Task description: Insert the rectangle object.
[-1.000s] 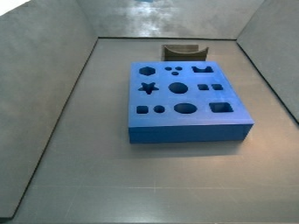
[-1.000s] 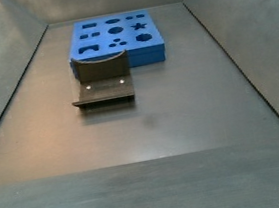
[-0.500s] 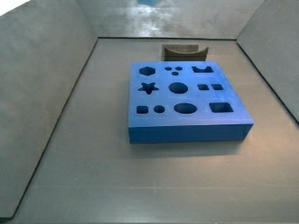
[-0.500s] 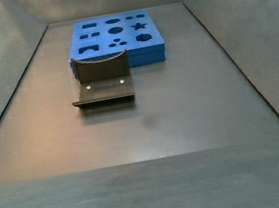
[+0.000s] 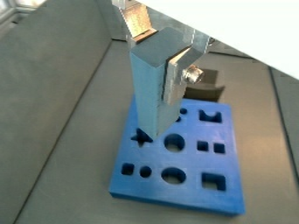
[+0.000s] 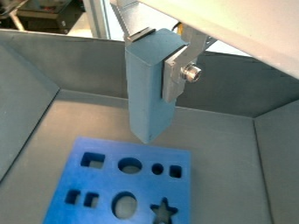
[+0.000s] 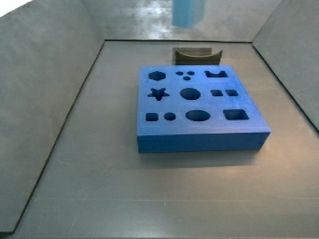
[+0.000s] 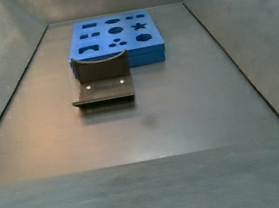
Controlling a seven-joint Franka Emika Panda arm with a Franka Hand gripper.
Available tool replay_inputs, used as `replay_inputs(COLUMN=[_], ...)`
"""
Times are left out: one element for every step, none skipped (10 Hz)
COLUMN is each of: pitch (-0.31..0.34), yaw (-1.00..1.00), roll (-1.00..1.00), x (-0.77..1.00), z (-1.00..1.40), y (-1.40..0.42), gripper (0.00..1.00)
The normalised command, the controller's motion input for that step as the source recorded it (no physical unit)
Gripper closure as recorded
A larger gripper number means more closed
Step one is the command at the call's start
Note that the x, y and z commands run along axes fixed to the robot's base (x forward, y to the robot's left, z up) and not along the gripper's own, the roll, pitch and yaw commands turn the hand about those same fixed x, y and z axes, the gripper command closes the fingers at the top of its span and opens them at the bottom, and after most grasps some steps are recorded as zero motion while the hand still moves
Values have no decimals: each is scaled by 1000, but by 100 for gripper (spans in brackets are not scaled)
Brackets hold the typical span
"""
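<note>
The rectangle object (image 5: 152,87) is a tall slim light-blue bar, and it hangs upright between my fingers (image 5: 177,74). My gripper (image 5: 158,51) is shut on its upper part, as both wrist views show (image 6: 156,59). The bar's lower end (image 6: 146,131) is well above the wide blue block with shaped holes (image 6: 111,185), clear of it. In a side view only the bar's lower end (image 7: 187,11) shows at the top edge, beyond the blue block (image 7: 200,131). The gripper and bar are out of the side view where the block (image 8: 145,44) lies at the far end.
The dark fixture (image 7: 193,53) stands on the floor just beside the blue block, seen also in a side view (image 8: 103,88) and a wrist view (image 5: 211,89). Sloped grey walls (image 8: 4,89) enclose the floor on all sides.
The bar's lower end has come further into a side view at the top edge, where only its tip showed before. The block and the fixture have not moved.
</note>
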Motion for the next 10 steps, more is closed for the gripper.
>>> replay_inputs(pitch=[-3,-44,-43,-40,-36,-36,-30,-27,-40,-47], yaw=[-680,-1000,-1000,-1000,-1000,-1000,-914,-817,-763,-803], roll=[17,56,46,37,24,19,33,41,107,123], x=[374,40,17,14,11,9,174,283,354,306], z=[-189,-360,-354,-334,-309,-291,-297,-303,-440,-477], y=[-180,-26,0,0,0,0,0,-11,-23,-11], gripper=[100,100,100,100,100,100,100,100,100,100])
